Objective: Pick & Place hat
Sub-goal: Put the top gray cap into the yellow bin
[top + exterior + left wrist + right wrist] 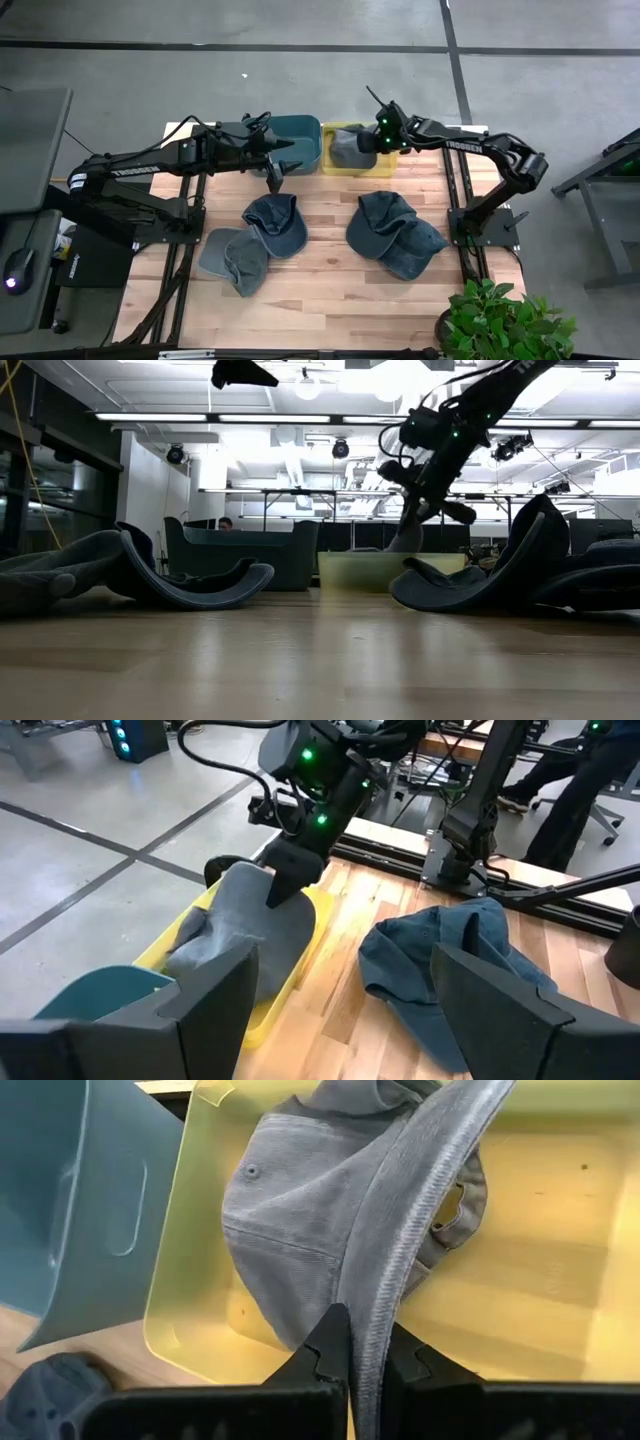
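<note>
A grey cap point(300, 1210) hangs from my right gripper point(365, 1365), crown down inside the yellow bin point(560, 1280); in the high view the right gripper point(366, 146) stands over that bin point(345, 165). The low view shows the cap point(405, 540) dropping behind the bin's wall. My left gripper point(276, 180) is open and hovers above the table beside the teal bin point(295, 140), just beyond a blue cap point(275, 222); it touches nothing. Its wrist view shows its fingers wide apart point(345, 995). My right gripper pinches the grey cap's brim point(385, 1305) at its edge between the two fingers point(325, 1350), coming from above and slanting down, with the brim running on away from the fingers. The cap hangs below them, its crown point(270, 1250) low inside the yellow bin.
Two caps lie left of centre on the wooden table: the blue one and a grey-blue one point(235, 262). Two more blue caps point(385, 222) point(412, 250) overlap on the right. The teal and yellow bins stand side by side at the far edge. A potted plant point(500, 320) is at the near right corner.
</note>
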Controlling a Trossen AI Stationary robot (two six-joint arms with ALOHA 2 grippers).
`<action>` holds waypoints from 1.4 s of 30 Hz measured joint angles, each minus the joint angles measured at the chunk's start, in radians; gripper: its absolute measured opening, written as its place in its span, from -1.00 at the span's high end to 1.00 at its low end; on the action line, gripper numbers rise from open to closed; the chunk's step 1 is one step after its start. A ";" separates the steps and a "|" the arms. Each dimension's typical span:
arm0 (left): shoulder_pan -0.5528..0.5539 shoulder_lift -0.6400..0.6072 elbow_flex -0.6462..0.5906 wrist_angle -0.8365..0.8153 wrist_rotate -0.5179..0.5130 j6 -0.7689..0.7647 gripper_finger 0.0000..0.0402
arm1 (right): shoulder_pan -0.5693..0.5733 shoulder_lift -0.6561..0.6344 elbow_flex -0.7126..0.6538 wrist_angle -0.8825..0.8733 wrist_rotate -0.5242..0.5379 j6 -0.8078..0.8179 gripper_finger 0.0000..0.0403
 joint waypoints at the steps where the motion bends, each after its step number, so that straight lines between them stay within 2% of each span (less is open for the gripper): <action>1: 0.000 0.000 0.000 0.000 0.000 -0.002 -0.45 | -0.003 -0.001 -0.004 0.000 0.000 0.002 0.96; 13: 0.000 0.000 0.000 0.000 0.000 -0.009 -0.45 | -0.010 0.003 -0.022 0.120 -0.076 -0.069 0.97; 18: 0.000 0.000 0.000 0.000 0.000 -0.009 -0.45 | -0.014 0.002 -0.021 0.082 -0.042 -0.046 0.95; 21: 0.000 0.000 0.000 0.000 0.000 -0.010 -0.45 | -0.015 0.002 -0.021 0.096 -0.059 -0.082 0.83; 32: 0.000 0.001 0.000 -0.023 0.000 -0.014 -0.45 | -0.037 0.001 0.003 0.059 -0.050 -0.050 0.09; 36: 0.000 0.001 0.000 -0.029 0.000 -0.018 -0.45 | -0.048 0.000 0.057 0.005 -0.017 -0.064 0.01; 42: 0.000 0.001 0.000 -0.048 0.000 -0.028 -0.45 | -0.071 -0.001 0.160 -0.156 0.062 -0.124 0.04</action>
